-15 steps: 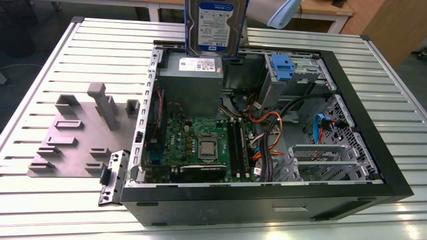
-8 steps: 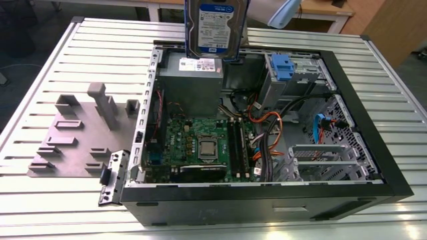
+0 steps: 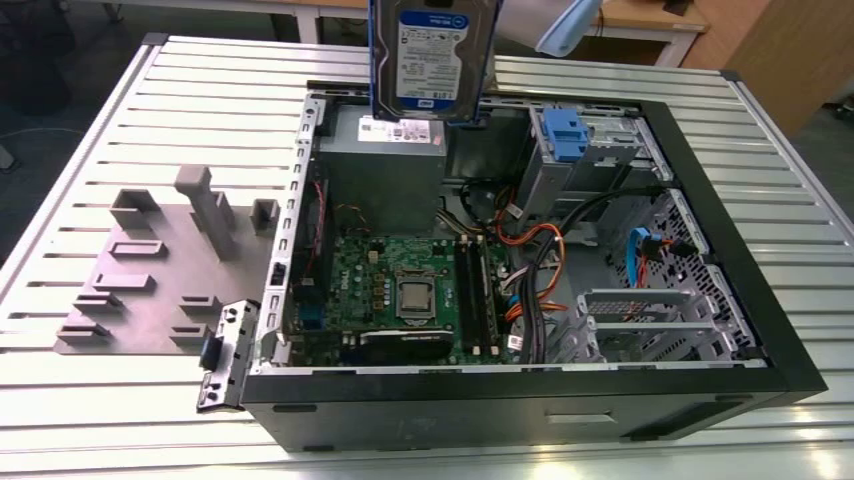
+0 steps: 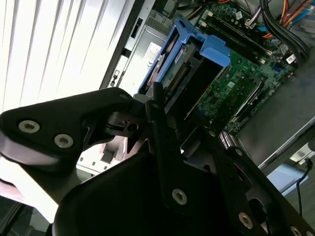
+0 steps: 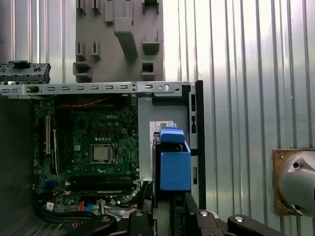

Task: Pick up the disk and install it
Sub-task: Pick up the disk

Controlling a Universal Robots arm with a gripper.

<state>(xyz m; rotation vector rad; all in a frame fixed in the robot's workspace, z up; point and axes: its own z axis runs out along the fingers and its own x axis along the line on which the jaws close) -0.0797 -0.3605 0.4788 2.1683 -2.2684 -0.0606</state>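
The disk (image 3: pixel 434 55), a silver hard drive with a white-and-blue label and blue side rails, hangs upright in the air at the top of the exterior view, over the back wall of the open computer case (image 3: pixel 534 405). Both wrist views show the disk from above: its blue rails (image 4: pixel 192 59) and its blue front edge (image 5: pixel 174 164) sit over the grey power supply (image 5: pixel 147 147). My gripper (image 5: pixel 172 214) is shut on the disk, with a black finger (image 4: pixel 160 123) on either flat side.
Inside the case lie the motherboard (image 3: pixel 400 290), the power supply (image 3: pixel 387 165), a perforated cage with a blue latch (image 3: pixel 563 135) and a lower metal cage (image 3: pixel 641 320). A grey fixture plate (image 3: pixel 160 270) lies on the slatted table (image 3: pixel 80 420), and a hinged bracket stands open at the case's rim.
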